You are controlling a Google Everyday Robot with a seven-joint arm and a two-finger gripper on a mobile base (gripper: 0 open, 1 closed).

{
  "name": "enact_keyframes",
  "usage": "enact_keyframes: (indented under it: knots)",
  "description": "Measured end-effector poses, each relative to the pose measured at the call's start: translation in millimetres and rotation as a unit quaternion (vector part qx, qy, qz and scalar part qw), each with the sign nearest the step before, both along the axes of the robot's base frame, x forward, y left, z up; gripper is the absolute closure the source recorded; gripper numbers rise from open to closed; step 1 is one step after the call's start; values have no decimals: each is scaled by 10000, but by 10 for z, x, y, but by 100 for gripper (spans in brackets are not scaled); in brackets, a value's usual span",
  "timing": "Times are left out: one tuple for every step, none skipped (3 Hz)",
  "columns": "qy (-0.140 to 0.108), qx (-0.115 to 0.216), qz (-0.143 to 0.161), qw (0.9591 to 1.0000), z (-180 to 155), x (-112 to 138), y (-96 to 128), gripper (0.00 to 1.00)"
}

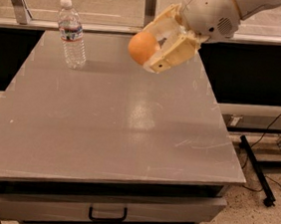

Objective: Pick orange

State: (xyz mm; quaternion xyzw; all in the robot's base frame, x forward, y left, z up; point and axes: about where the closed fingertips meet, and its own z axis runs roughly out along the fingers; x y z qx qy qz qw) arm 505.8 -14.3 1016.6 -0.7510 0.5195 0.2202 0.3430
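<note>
my grey bench [118,131] is wide and flat. my tool [149,51] hangs over its far side, near 12 o'clock, with its tips pointing to 8 o'clock. it is clamped on the orange [140,46], which sits between those tips, up off the bench. the water bottle [72,34] stands at 9 o'clock from it. the orange is round, smooth and all one colour.

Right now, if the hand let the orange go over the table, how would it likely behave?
The orange is round and smooth, so it would probably roll on the flat table. It looks firm: the hand, raised above the table's far side, clamps it without visible denting. Small, so likely light.
</note>
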Motion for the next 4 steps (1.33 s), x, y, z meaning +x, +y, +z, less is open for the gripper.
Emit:
enact_keyframes:
  knots:
    - [83,676,94,9976,171,-241,-202,100]
    - [-9,977,28,9952,435,-591,-461,100]
    - [38,1111,-201,9936,580,-976,-713,100]
    - [67,1118,-444,9927,716,-1324,-967,100]
